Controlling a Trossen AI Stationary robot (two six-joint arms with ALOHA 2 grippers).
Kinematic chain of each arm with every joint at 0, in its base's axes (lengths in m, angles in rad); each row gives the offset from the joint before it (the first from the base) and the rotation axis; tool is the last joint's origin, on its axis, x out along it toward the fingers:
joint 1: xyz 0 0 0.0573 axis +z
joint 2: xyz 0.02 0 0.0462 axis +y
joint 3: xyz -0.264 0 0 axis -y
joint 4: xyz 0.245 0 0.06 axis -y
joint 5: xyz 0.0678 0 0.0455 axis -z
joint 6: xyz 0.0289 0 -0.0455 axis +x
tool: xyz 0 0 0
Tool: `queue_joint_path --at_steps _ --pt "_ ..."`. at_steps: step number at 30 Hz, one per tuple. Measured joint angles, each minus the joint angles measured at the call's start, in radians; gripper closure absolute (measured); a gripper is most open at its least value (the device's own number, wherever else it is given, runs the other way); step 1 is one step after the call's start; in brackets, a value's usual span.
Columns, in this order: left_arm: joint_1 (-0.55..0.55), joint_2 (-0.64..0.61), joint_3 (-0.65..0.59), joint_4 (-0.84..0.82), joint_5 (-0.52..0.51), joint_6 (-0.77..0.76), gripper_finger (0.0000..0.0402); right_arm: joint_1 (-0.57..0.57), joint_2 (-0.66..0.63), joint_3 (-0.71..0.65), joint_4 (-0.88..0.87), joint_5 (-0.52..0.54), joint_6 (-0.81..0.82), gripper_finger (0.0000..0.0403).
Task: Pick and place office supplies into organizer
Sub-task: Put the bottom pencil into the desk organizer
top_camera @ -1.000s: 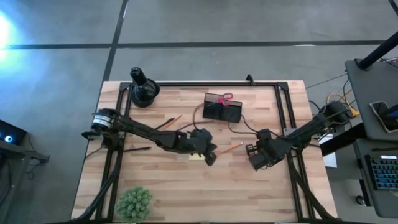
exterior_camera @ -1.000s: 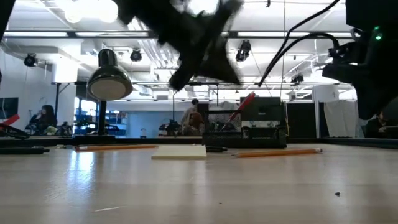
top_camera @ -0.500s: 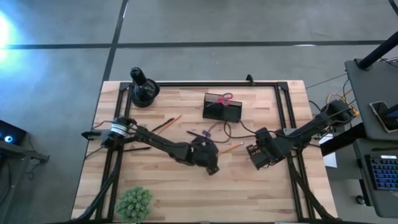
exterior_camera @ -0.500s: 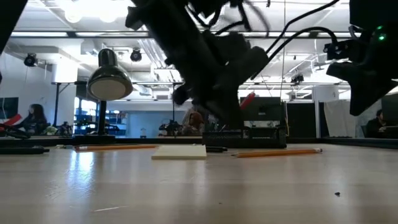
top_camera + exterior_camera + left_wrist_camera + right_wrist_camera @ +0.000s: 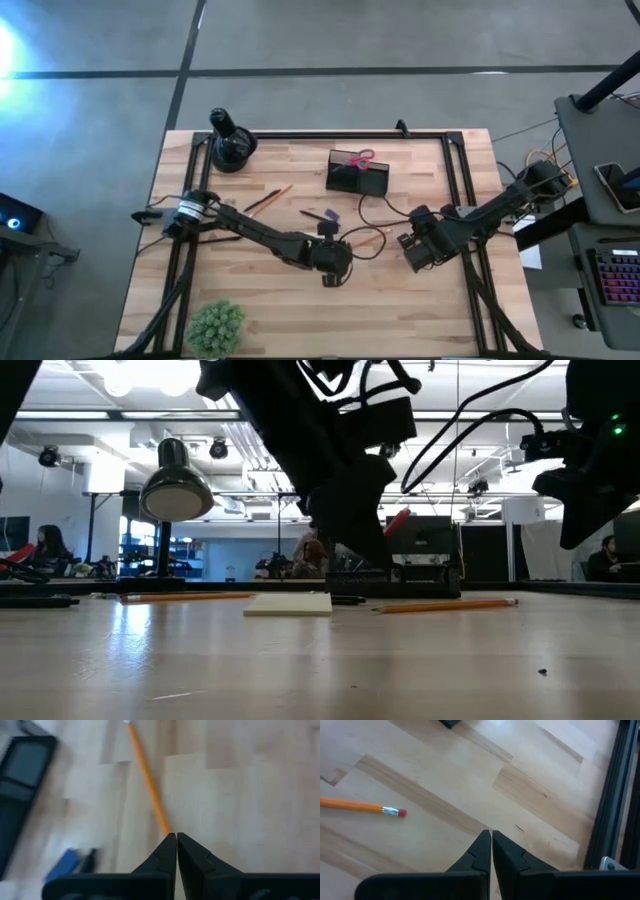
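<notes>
From above we see the table (image 5: 300,300) evenly lit, with a hard white glare on the floor at the picture's left edge. At table height, bright ceiling lights turn the arms into black silhouettes (the near tabletop is soft and out of focus). The left wrist view is smeared, its pencil (image 5: 148,782) edges blurred.
</notes>
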Motion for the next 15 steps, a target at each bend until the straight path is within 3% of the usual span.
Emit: queue_joint_path --at_steps 15 --pt "0.016 0.002 -0.043 0.047 0.06 0.025 0.0401 0.0 0.0 -0.023 0.009 0.0 0.035 0.0394"
